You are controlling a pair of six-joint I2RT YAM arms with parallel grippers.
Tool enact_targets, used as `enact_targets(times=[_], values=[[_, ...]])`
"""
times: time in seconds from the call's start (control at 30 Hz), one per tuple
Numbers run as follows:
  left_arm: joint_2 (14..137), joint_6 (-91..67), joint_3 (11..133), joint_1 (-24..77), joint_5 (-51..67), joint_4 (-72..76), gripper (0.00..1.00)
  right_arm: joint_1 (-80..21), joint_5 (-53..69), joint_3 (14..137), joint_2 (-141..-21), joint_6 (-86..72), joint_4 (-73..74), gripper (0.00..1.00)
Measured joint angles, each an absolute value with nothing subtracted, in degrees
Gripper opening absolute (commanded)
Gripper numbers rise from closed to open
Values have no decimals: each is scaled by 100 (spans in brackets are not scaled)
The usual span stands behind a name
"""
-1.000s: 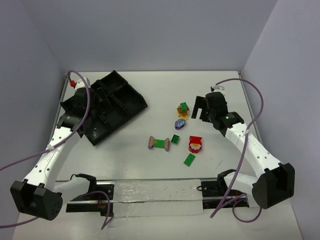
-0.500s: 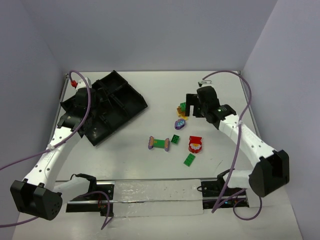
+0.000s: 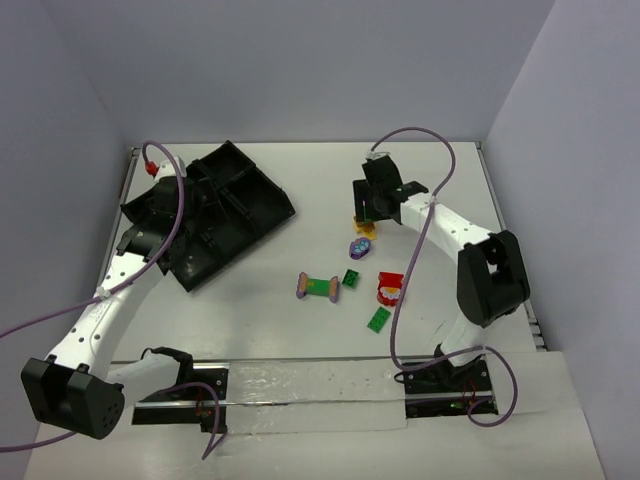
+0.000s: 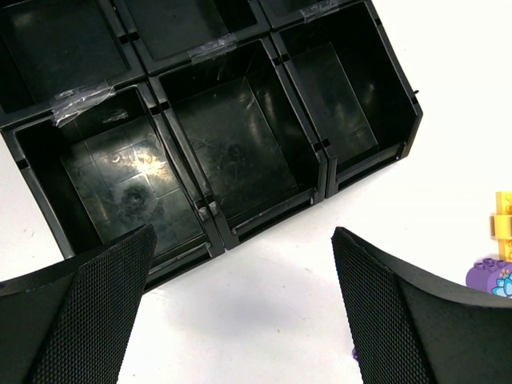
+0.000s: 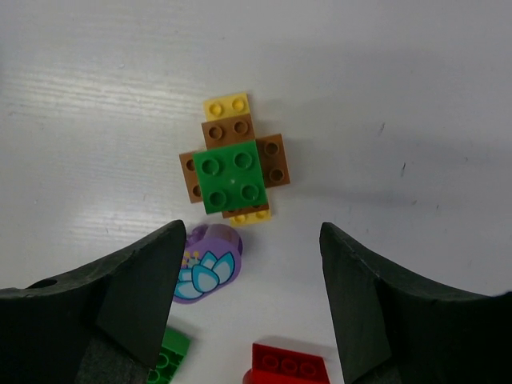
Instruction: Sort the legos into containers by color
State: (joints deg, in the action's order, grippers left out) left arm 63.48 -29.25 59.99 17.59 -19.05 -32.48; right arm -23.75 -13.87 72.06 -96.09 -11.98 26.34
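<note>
1. Legos [image 3: 351, 278] are spotted loose on the white bench [image 3: 320, 180], all lying right of the black tray [image 3: 255, 205] at far left.
2. Over the tray's compartments the left gripper [image 4: 240, 320] is held, jaws spread wide, nothing gripped.
3. Mid-bench, a purple-ended green bar [image 3: 319, 287], a small green brick [image 3: 351, 278], a green plate [image 3: 379, 319] and a red-and-white piece [image 3: 390, 290] are laid out apart.
4. Further back, a purple piece [image 5: 212, 268] is seen just beside a green-topped stack [image 5: 232, 176] of brown and yellow bricks.
5. Above that stack the right gripper [image 5: 252, 272] is poised, jaws parted, the stack just ahead of their tips, nothing clasped.
</note>
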Motion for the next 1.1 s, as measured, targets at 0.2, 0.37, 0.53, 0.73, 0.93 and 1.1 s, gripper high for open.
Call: enact_targets(times=[0.2, 0.37, 0.53, 0.73, 0.93, 1.1], values=[[6351, -2902, 5999, 1761, -1906, -3311, 99, -2375, -1447, 7621, -10052, -1078, 2597, 71], [6351, -2855, 5999, 1768, -1907, -3343, 99, -2375, -1442, 7935, -10467, -1015, 2556, 64], [6351, -2807, 5999, 1769, -1911, -3365, 99, -2375, -1424, 7950, -10633, -971, 2561, 51], [6356, -2788, 5999, 1769, -1911, -3366, 99, -2375, -1417, 8029, -10637, -953, 2574, 30], [6369, -2737, 6004, 1769, -1916, -3368, 99, -2375, -1404, 8047, -10637, -959, 2580, 5], [6602, -2641, 6278, 1772, -1944, -3481, 99, -2375, -1301, 8047, -10632, -996, 2613, 0]])
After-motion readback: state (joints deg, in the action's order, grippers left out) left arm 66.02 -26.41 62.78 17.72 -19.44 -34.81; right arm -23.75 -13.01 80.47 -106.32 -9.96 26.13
